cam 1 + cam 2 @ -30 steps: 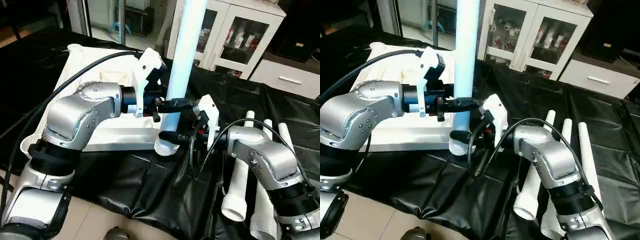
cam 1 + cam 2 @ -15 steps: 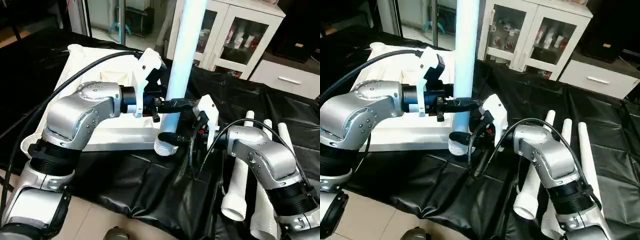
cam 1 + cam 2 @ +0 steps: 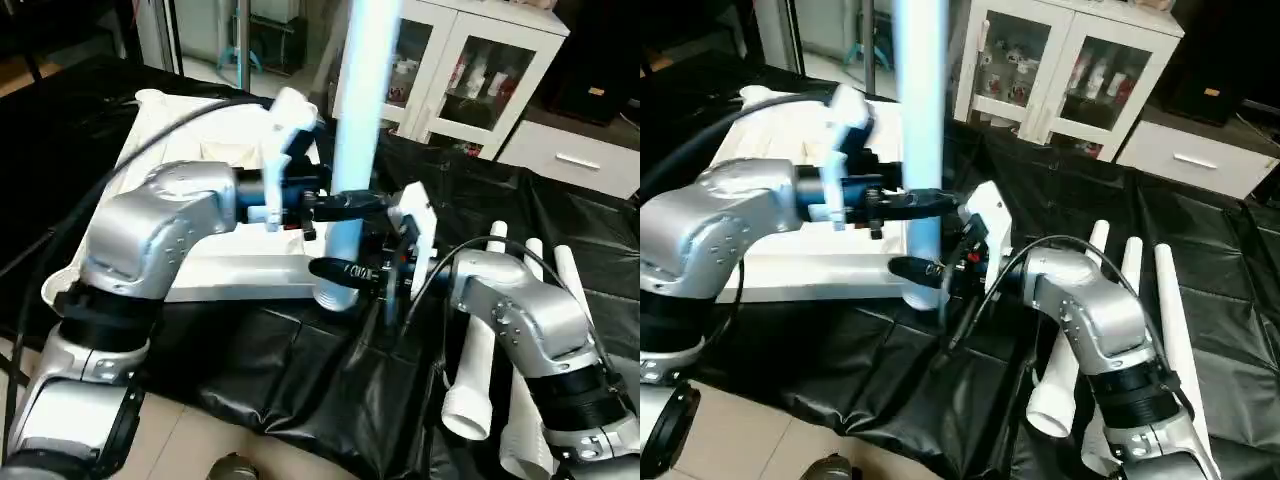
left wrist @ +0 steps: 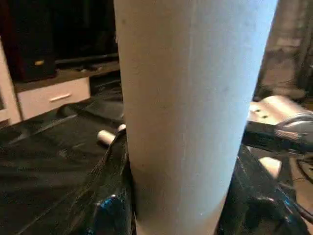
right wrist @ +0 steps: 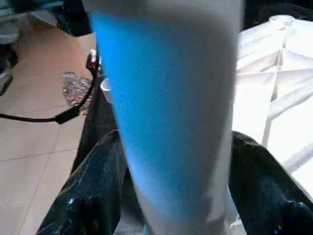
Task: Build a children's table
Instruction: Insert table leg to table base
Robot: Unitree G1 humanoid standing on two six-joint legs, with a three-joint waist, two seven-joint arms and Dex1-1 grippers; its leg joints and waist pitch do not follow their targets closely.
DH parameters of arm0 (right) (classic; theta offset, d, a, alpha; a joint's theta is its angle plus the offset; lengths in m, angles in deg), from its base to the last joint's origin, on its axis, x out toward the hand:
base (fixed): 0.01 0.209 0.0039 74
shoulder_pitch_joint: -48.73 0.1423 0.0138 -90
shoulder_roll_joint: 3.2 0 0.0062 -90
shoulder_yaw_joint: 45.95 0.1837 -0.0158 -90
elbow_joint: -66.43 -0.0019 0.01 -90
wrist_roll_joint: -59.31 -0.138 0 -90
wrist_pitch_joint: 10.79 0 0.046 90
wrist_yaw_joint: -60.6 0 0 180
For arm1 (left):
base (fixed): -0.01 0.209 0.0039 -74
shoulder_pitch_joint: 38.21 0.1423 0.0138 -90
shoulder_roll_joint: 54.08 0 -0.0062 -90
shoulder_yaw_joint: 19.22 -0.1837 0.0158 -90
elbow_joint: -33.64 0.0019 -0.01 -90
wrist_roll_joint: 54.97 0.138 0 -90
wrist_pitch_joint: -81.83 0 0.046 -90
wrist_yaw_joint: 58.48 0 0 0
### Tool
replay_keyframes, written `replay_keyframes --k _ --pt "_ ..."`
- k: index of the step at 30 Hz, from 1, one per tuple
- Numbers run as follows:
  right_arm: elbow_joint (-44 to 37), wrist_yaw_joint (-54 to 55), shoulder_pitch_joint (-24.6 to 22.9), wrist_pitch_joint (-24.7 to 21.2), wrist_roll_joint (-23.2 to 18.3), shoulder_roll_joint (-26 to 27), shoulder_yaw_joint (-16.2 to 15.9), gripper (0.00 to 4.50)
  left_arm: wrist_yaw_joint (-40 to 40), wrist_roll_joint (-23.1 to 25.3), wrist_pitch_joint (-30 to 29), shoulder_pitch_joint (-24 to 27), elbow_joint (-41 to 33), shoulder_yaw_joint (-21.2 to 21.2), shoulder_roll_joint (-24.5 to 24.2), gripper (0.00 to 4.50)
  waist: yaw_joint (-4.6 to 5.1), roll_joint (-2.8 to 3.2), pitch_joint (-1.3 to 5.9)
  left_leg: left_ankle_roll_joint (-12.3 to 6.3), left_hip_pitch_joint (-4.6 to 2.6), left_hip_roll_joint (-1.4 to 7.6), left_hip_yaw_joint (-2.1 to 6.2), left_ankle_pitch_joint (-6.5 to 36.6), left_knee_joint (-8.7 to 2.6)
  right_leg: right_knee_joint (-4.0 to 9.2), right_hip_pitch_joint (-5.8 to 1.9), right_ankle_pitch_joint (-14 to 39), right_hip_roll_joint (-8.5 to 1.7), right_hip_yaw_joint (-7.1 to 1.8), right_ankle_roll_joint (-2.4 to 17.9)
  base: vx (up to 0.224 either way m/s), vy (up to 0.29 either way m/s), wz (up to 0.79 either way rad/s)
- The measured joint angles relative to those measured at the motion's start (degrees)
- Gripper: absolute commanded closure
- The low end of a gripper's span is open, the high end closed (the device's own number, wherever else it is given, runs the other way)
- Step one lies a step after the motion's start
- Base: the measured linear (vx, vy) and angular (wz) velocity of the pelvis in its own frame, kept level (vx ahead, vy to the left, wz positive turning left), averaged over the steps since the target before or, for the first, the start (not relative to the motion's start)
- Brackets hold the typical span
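The children's table top lies upside down on the black-draped worktable, its ribs facing up. One white leg stands upright at the top's near right corner, ribbed end down. My left gripper is shut on this leg at mid height; the left wrist view has the tube tight between its black fingers. Lower down, my right gripper is open around the same leg just above its base. In the right wrist view its fingers stand apart on both sides of the tube.
Three more white legs lie side by side on the black cloth at the right, under my right forearm. A white glass-door cabinet stands behind. The worktable's near edge drops to tiled floor.
The leg's upper part has leaned a little to the left, and my left gripper has moved left with it. The right gripper stays at the leg's base.
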State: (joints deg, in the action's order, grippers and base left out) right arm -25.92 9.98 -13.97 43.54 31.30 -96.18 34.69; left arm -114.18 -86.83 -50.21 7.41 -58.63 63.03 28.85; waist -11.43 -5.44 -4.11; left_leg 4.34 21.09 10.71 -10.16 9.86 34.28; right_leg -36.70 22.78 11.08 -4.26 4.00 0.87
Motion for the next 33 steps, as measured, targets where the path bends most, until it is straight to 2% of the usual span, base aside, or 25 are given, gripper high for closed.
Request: replay_keyframes --k 6,12,17,23,28,30,32,33 --pt "-3.31 -3.69 -2.65 -1.46 -2.86 -3.1 0.36 1.46 -5.38 -2.22 0.3 0.32 -0.22 -0.13 -1.08 2.65 0.02 0.01 -0.01 -0.01 -0.01 0.0 0.0 0.0 0.02 -0.02 0.0 0.0 0.0 -0.01 0.0 0.0 0.0 0.0" --pt "-4.38 -5.96 -2.94 -2.11 -3.78 -4.46 0.4 1.46 -6.19 -2.22 0.37 0.75 -0.22 -0.09 -1.21 2.65 0.04 0.02 -0.01 0.0 -0.04 0.02 0.0 0.0 0.04 -0.07 -0.01 0.0 0.0 -0.01 0.01 0.0 0.0 0.0" --pt "-4.37 -6.09 -2.93 -2.27 -3.76 -4.42 -0.19 1.46 -7.25 -2.35 0.35 0.75 -0.36 -0.15 -1.08 2.65 0.0 0.01 -0.01 0.0 -0.02 0.01 0.0 0.0 0.05 -0.06 0.0 -0.01 0.0 0.0 0.01 0.0 0.0 0.0" --pt "-4.13 -6.04 -2.73 -2.23 -1.79 -4.49 -2.48 1.46 -7.71 -2.31 0.36 0.75 -0.55 -1.1 -1.07 2.65 0.02 0.02 -0.01 0.0 -0.02 0.02 0.0 0.0 0.05 -0.06 0.0 0.0 0.0 0.0 0.01 0.0 0.0 0.0" --pt "-3.65 -5.74 -2.4 -1.92 -0.83 -4.58 -2.49 1.46 -7.71 -2.16 0.36 0.75 -0.82 -1.1 -1.17 2.65 0.0 0.02 -0.01 0.0 -0.02 0.02 0.0 0.0 0.06 -0.07 0.0 0.0 0.0 0.0 0.01 0.0 0.0 0.0" --pt "-3.64 -5.4 -2.33 -1.82 -0.81 -4.58 -2.49 1.8 -7.7 -2.1 0.4 0.75 -0.85 -1.11 -1.15 2.65 0.02 0.02 -0.01 0.0 -0.03 0.02 0.0 0.0 0.06 -0.07 0.0 0.0 0.0 0.0 0.01 0.0 0.0 0.0" --pt "-3.65 -5.35 -2.33 -1.79 -0.73 -4.56 -2.49 1.83 -7.68 -2.0 0.52 0.75 -0.84 -1.15 -1.17 2.65 0.02 0.02 -0.01 0.0 -0.02 0.02 0.0 0.0 0.06 -0.07 0.0 0.0 0.0 0.0 0.01 0.0 0.0 0.0" --pt "-3.65 -5.36 -2.33 -1.74 -0.6 -4.46 -2.49 2.06 -7.67 -1.9 0.69 0.75 -0.84 -1.16 -1.22 2.65 0.03 0.02 -0.01 0.0 -0.02 0.02 0.0 0.0 0.06 -0.07 0.0 0.0 0.0 0.0 0.01 0.0 0.0 0.0"
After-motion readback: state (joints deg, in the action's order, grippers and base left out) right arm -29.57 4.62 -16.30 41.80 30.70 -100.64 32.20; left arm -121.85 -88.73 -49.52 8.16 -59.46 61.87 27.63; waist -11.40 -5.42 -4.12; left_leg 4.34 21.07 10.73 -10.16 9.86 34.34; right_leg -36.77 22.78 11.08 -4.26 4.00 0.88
